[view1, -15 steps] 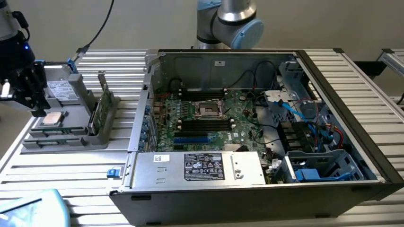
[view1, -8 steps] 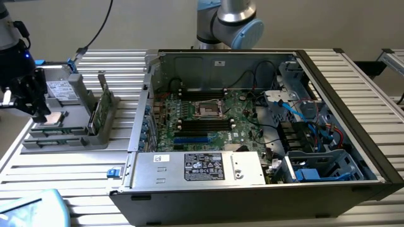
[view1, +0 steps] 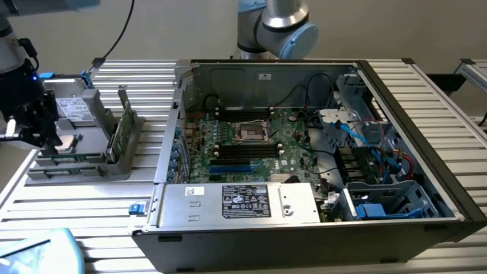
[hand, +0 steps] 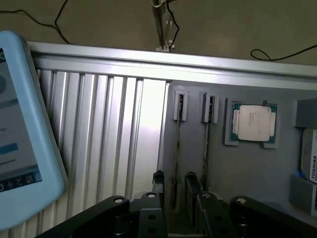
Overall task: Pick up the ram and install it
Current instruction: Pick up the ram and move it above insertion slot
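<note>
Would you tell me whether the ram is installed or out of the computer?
Out: the ram stands on edge in the gray holder beside the open computer case.

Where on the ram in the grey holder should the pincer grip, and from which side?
The ram stands upright on its long edge in a slot of the grey holder, leaving mainly its upper part exposed. So it is probably best gripped along the top edge, closing on the two flat faces and coming straight down from above.

Open computer case (view1: 304, 245) on ribbed table (view1: 76, 211), processor (hand: 254, 124) in gray holder (hand: 247, 173), pale-blue tablet (hand: 20, 124)
</note>
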Motion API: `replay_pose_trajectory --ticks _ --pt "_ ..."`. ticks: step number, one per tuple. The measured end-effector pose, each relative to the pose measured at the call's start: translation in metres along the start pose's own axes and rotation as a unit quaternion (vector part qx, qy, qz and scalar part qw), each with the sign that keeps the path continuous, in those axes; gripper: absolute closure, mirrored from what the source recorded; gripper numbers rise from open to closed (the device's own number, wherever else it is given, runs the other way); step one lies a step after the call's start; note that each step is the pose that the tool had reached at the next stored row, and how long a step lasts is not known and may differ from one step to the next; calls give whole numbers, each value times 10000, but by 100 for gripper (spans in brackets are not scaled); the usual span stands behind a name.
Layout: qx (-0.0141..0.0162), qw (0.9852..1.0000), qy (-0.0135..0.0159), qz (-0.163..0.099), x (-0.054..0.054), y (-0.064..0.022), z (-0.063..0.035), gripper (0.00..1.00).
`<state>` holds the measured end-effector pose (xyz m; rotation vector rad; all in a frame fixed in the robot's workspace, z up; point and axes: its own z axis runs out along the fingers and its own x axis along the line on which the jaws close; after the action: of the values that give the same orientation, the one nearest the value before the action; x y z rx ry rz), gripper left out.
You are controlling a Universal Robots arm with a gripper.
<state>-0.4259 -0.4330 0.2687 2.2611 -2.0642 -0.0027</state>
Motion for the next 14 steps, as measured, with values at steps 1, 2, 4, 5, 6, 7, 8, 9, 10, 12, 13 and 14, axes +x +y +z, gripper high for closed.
replay_pose_trajectory --ticks 1,2,4,5,6,7,8,9,10,12,13,14 --pt "0 10000 -2 0 8 2 19 69" --pt "1 10000 -5 0 15 4 38 69" --pt "1 10000 -10 -1 28 7 77 69" --pt "1 10000 -12 -1 34 8 95 69" --pt "0 10000 -14 -1 39 9 112 69" --pt "1 10000 -16 -1 43 10 131 69" --pt "2 10000 -19 -1 46 11 150 69" --pt "2 10000 -22 -1 49 11 168 69" --pt "2 10000 -25 -1 51 12 187 69" --pt "4 10000 -39 -2 52 12 223 69" --pt "6 10000 -55 -3 51 12 239 69" --pt "9 10000 -74 -5 52 11 253 69"
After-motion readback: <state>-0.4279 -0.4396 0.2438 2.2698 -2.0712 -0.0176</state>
